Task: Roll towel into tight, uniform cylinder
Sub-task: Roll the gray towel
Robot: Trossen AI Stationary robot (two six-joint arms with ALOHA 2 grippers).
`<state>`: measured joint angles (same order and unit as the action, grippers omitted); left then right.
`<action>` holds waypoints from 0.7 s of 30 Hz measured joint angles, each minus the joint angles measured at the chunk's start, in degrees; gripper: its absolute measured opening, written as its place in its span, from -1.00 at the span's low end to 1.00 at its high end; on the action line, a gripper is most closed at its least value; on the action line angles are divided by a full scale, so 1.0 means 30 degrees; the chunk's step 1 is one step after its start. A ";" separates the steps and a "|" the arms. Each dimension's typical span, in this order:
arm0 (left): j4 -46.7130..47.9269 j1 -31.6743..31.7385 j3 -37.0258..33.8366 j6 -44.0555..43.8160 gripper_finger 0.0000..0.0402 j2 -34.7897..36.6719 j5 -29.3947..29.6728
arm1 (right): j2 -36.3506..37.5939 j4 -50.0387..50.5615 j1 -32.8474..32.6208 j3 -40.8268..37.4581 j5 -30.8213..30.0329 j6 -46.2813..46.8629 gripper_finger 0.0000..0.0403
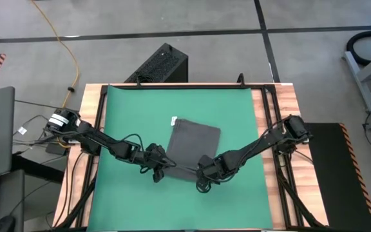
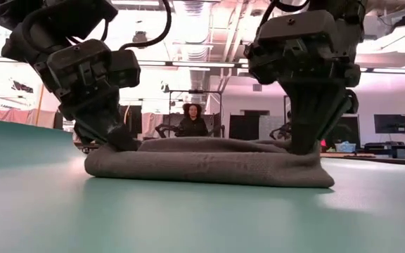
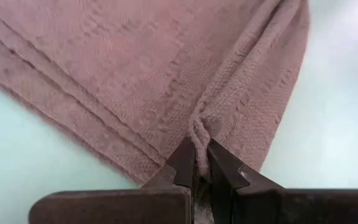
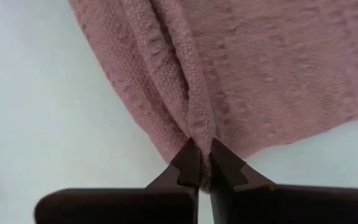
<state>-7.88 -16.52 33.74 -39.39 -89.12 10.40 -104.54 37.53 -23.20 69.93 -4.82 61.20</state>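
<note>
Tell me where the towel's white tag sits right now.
In the high view, the white tag sits at the towel's far left corner on the green mat, opposite the edge both claws pinch.

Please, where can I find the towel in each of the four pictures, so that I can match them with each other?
High view: the towel lies mid-mat, its near edge at both grippers.
Low view: it spans the centre, low and flat on the green mat.
Left wrist view: it fills the upper picture; the left gripper pinches its edge.
Right wrist view: upper right; the right gripper pinches its edge.
Shared landmark: the green mat under the towel.
</note>
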 joint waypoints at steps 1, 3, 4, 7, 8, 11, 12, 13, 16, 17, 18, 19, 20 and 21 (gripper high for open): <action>-0.0028 0.0010 0.0000 0.0044 -0.99 0.0000 0.0044 | -0.0166 -0.0077 0.0000 0.0015 0.0000 -0.0054 -0.83; -0.0142 0.0018 -0.0015 0.0255 -0.98 0.0000 0.0144 | -0.0260 -0.0205 -0.0003 0.0029 -0.0029 -0.0055 -0.79; -0.0301 0.0018 -0.0015 0.0359 -0.98 0.0000 0.0153 | -0.0341 -0.0163 -0.0007 0.0024 -0.0088 -0.0085 -0.78; -0.0391 0.0018 -0.0015 0.0770 -0.98 0.0000 0.0229 | -0.0826 -0.0429 0.0025 0.0022 -0.0095 -0.0351 -0.77; -0.0433 0.0028 -0.0015 0.0880 -0.98 0.0000 0.0238 | -0.0907 -0.0527 0.0022 0.0022 -0.0095 -0.0610 -0.76; -0.0532 0.0047 -0.0015 0.1451 -0.98 -0.0003 0.0271 | -0.1142 -0.0807 0.0007 0.0029 -0.0293 -0.1061 -0.76; -0.0591 0.0047 -0.0015 0.1512 -0.98 -0.0007 0.0299 | -0.1133 -0.0859 -0.0007 0.0022 -0.0407 -0.1261 -0.76; -0.0588 0.0047 -0.0015 0.1551 -0.98 -0.0007 0.0389 | -0.1098 -0.1045 -0.0007 0.0029 -0.0444 -0.1539 -0.75; -0.0626 0.0064 -0.0015 0.1577 -0.98 -0.0007 0.0553 | -0.0791 -0.0762 -0.0015 0.0275 -0.0591 -0.2079 -0.71; -0.0598 0.0081 -0.0015 0.1682 -0.98 -0.0007 0.0632 | -0.0729 -0.0426 -0.0015 0.0481 -0.0694 -0.2072 -0.69; -0.0575 0.0091 -0.0019 0.1835 -0.98 -0.0015 0.0662 | -0.0601 -0.0036 -0.0018 0.0634 -0.0798 -0.2079 -0.66; -0.0579 0.0106 -0.0022 0.1985 -0.98 -0.0015 0.0699 | -0.0534 0.0324 -0.0049 0.0773 -0.0816 -0.2128 -0.63; -0.0586 0.0136 -0.0022 0.2133 -0.98 -0.0015 0.0740 | -0.0522 0.0610 -0.0060 0.0918 -0.0815 -0.2137 -0.61; -0.0556 0.0154 -0.0022 0.2252 -0.98 -0.0015 0.0771 | -0.0514 0.0741 -0.0081 0.1049 -0.0816 -0.2158 -0.58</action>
<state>-9.55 -16.06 33.67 -32.64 -89.17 12.71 -106.08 39.75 -23.45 73.08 -7.27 54.72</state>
